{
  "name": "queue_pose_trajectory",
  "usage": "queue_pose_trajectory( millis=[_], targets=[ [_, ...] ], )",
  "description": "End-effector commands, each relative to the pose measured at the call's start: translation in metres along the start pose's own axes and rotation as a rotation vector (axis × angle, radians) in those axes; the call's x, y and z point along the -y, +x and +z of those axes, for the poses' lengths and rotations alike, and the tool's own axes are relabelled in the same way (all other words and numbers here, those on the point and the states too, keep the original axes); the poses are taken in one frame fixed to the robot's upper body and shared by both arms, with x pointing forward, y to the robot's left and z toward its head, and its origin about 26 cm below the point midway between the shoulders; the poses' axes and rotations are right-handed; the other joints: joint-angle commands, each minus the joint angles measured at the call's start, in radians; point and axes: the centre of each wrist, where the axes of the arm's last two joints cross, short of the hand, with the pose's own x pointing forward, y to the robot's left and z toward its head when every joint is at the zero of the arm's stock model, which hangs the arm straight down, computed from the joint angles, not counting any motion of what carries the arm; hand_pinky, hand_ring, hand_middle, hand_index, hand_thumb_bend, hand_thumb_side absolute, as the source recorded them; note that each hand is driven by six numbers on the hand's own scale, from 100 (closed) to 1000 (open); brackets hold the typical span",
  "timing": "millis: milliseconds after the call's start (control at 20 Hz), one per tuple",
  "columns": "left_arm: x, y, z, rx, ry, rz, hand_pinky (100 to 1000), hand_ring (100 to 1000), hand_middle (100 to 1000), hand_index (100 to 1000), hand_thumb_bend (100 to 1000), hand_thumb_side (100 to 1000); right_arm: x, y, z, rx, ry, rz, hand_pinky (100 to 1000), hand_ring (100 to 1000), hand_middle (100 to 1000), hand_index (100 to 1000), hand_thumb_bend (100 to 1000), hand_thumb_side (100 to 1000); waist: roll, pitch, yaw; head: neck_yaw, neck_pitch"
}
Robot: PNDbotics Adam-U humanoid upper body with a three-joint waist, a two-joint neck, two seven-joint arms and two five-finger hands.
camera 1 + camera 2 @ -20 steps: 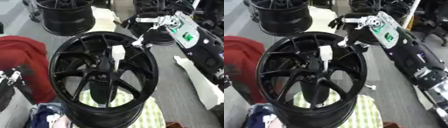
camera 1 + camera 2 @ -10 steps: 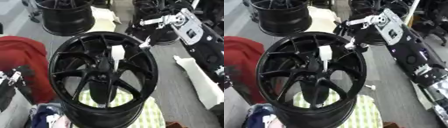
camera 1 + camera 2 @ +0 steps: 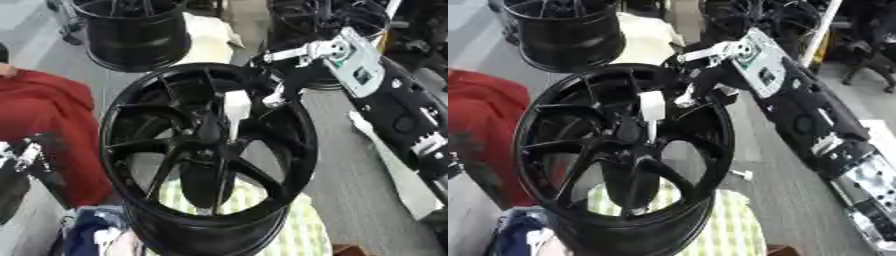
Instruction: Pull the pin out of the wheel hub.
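Note:
A black multi-spoke wheel hub (image 3: 206, 150) stands tilted in the middle on a checked cloth. A white pin (image 3: 236, 107) sticks up just right of its centre, beside the hub bore. My right arm comes in from the right, and my right hand (image 3: 282, 86) hovers over the wheel's upper right rim. One pale fingertip (image 3: 271, 98) is a short way right of the pin and apart from it. The dark fingers blend into the wheel. My left hand (image 3: 21, 161) shows blurred at the lower left edge, beside the red cloth.
Two more black wheels stand behind, one at the upper left (image 3: 131, 35) and one at the upper right (image 3: 324, 20). A red cloth (image 3: 52, 115) lies left, a green checked cloth (image 3: 262, 225) under the hub, and a small white piece (image 3: 744, 175) on the grey floor.
My right hand swung slightly right, then came back left and lower, closer to the pin. The pin still stands in the hub. The view has shifted a little.

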Motion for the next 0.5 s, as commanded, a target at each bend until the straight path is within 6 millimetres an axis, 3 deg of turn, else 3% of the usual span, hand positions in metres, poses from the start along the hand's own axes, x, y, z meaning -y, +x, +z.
queue_pose_trajectory(
  millis=[50,500],
  targets=[
    [-0.001,0.007,-0.003,0.022,-0.007,-0.015,661,777,687,820,100,596,0.009,0.004,0.003,0.005,0.014,0.052,814,851,809,918,343,426,0.006,-0.012,0.001,-0.003,-0.002],
    [0.000,0.007,-0.003,0.023,-0.008,-0.015,661,777,686,820,100,595,0.001,0.006,-0.010,0.010,0.046,0.065,807,833,771,876,339,424,0.007,-0.010,0.001,-0.006,-0.002]
  ],
)
